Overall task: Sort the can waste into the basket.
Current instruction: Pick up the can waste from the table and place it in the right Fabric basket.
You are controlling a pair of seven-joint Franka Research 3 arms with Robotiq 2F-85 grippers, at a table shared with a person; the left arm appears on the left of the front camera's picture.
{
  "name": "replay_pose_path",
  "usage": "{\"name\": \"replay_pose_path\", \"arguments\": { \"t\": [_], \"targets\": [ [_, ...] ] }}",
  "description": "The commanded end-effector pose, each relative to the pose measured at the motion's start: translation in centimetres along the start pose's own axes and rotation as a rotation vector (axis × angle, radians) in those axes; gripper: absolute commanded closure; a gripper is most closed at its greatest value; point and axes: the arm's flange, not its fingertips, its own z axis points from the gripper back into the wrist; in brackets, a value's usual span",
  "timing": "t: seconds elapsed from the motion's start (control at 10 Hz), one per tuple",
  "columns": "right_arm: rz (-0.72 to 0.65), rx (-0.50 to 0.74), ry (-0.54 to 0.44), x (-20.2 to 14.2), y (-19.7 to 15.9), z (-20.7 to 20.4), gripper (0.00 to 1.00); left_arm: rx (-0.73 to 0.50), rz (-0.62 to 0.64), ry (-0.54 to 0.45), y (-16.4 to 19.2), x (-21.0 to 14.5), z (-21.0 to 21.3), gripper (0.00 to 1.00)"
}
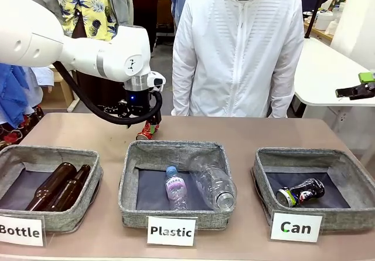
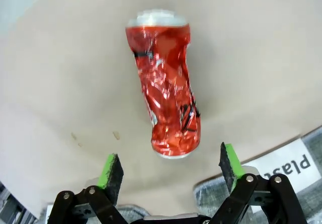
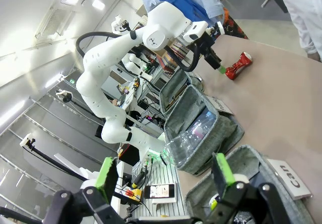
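On the surface [image 1: 246, 135], behind the middle basket, lies the red can [image 1: 146, 131], crushed and on its side. The left hand [image 1: 153, 122] hangs just above it, fingers spread and holding nothing. In the left wrist view the red can [image 2: 165, 85] lies lengthwise ahead of the left hand [image 2: 171, 171], its near end between the two green pads [image 2: 111, 169], which stand clear of it on either side.

Three grey baskets stand in a row along the near edge. The one carded "Can" [image 1: 358, 179], at the robot's right, holds the black can [image 1: 301, 192], lying on its side on the dark lining with its green and silver end toward the middle basket. The one carded "Plastic" [image 1: 130, 185] holds two clear bottles [image 1: 212, 182]; the one carded "Bottle" [image 1: 88, 182] holds two brown bottles [image 1: 57, 186].

The right hand [image 1: 358, 88] is raised at the picture's right edge, well apart from the cans. In its own view the right hand [image 3: 166, 172] is spread and empty above the "Can" basket [image 3: 251, 178], with the left arm [image 3: 151, 32] and red can [image 3: 238, 66] farther off.

A person in a white jacket [image 1: 237, 50] stands at the far side.
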Motion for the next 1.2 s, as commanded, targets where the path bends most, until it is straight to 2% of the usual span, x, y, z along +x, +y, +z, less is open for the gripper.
{"name": "replay_pose_path", "arguments": {
  "t": [0.0,0.1,0.2,0.5,1.1],
  "targets": [
    [0.015,-0.007,0.004,0.1,0.3,0.1,0.00,0.026,0.005,-0.084,0.3,-0.4,-0.5,0.00],
    [0.015,-0.007,0.004,0.1,0.3,0.1,0.00,0.009,-0.063,-0.118,0.2,-0.5,-0.4,0.00],
    [0.015,-0.007,0.004,0.1,0.3,0.1,0.00,-0.006,-0.077,-0.123,0.2,-0.3,-0.5,0.00],
    [0.015,-0.007,0.004,0.1,0.3,0.1,0.00,0.005,-0.062,-0.100,0.4,0.3,-0.9,0.00],
    [0.015,-0.007,0.004,0.1,0.3,0.1,0.00,-0.066,-0.071,-0.048,1.8,3.4,-3.5,0.00]
  ]
}}
